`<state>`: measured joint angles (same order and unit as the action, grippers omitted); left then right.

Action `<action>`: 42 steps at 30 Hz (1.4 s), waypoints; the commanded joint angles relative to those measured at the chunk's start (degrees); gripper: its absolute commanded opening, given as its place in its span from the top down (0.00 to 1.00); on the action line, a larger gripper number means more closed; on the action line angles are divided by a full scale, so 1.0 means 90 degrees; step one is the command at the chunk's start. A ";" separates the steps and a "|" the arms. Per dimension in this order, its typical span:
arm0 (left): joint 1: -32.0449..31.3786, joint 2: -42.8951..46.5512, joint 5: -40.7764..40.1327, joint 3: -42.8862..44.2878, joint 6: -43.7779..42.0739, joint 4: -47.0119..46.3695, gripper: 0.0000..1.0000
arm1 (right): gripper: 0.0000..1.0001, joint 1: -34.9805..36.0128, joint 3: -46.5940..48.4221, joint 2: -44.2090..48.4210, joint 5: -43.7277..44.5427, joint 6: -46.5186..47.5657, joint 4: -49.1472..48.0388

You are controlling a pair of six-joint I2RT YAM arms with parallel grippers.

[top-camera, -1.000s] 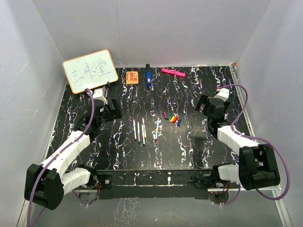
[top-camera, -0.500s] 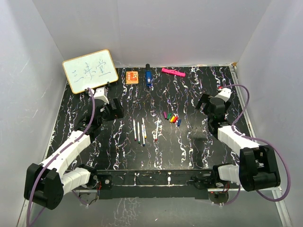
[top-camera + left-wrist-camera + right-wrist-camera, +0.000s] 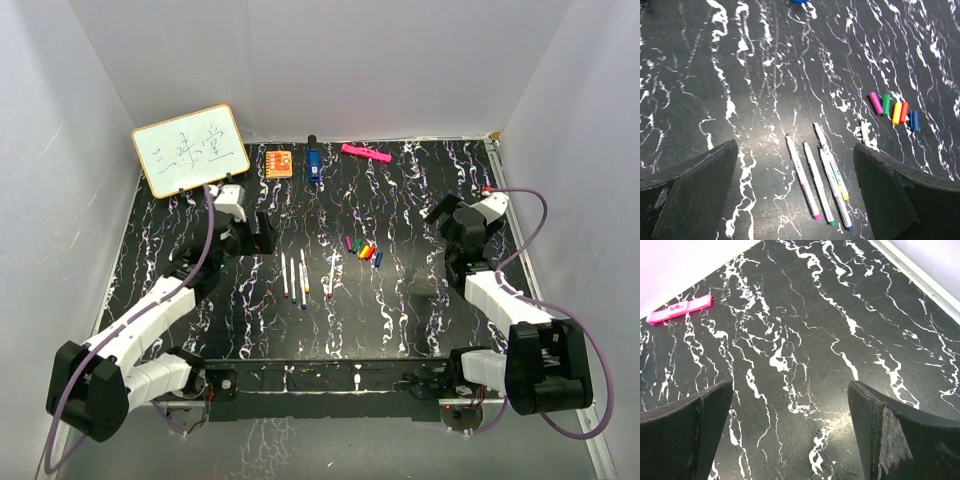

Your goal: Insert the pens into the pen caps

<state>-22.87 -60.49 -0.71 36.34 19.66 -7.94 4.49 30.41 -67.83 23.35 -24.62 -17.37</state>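
Several white-barrelled pens [image 3: 294, 277] lie side by side at the table's middle, one more [image 3: 331, 275] a little to their right. In the left wrist view the pens [image 3: 819, 182] show pink, green, blue and yellow ends. The pen caps [image 3: 362, 250] lie in a small cluster right of the pens; the left wrist view shows the caps [image 3: 892, 110] as pink, green, yellow, red and blue. My left gripper [image 3: 262, 232] [image 3: 795, 160] is open and empty, above the table just left of the pens. My right gripper [image 3: 440, 213] [image 3: 790, 390] is open and empty, right of the caps, over bare table.
A small whiteboard [image 3: 190, 150] stands at the back left. An orange spiral notebook [image 3: 279, 162], a blue and black marker [image 3: 313, 165] and a flat pink bar [image 3: 366, 153] [image 3: 680, 309] lie along the back edge. White walls enclose the table; its right rim [image 3: 920, 280] is close.
My left gripper has moved right, closer to the pens. My right gripper has drawn back to the right, away from the caps. Pens and caps have not moved.
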 commanded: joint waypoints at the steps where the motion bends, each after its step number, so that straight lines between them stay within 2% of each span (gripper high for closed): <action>1: -0.0747 -0.0389 -0.0622 0.0638 -0.0550 0.0752 0.02 | 0.02 -0.0117 -0.0186 0.0271 0.0476 -0.0252 -0.0536; 6: -0.1069 -0.0559 -0.0746 0.0516 0.0017 0.0879 0.03 | 0.04 -0.0140 -0.0135 0.0350 0.0449 -0.0227 -0.0369; 11: -0.1094 -0.0821 -0.0994 0.0731 0.0325 0.1594 0.27 | 0.06 -0.0146 0.0130 0.0249 0.0029 -0.0023 -0.0034; 16: -0.1096 -0.1231 -0.0984 0.1063 0.0496 0.2392 0.27 | 0.07 -0.0143 0.0224 0.0166 -0.0111 -0.0008 0.0040; 18: -0.1119 -0.1573 -0.0899 0.1223 0.0561 0.2649 0.33 | 0.07 -0.0138 0.0224 0.0172 -0.0115 -0.0018 0.0035; 22: -0.1270 -0.2290 -0.1098 0.1568 0.0758 0.2969 0.36 | 0.07 -0.0141 0.0224 0.0147 -0.0138 -0.0024 0.0028; 30: -0.1533 -0.3340 -0.1581 0.2574 0.1111 0.3874 0.36 | 0.07 -0.0139 0.0258 0.0076 -0.0220 -0.0067 0.0021; 36: -0.1635 -0.3895 -0.1674 0.3088 0.1217 0.4441 0.39 | 0.07 -0.0139 0.0207 0.0053 -0.0270 -0.0132 0.0016; 42: -0.1668 -0.3984 -0.1827 0.3085 0.1389 0.4584 0.45 | 0.07 -0.0145 0.0185 0.0018 -0.0368 -0.0178 0.0009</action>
<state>-37.54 -96.73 -15.07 63.00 30.74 29.30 3.36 29.91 -67.53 20.82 -25.63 -15.14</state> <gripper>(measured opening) 0.579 0.933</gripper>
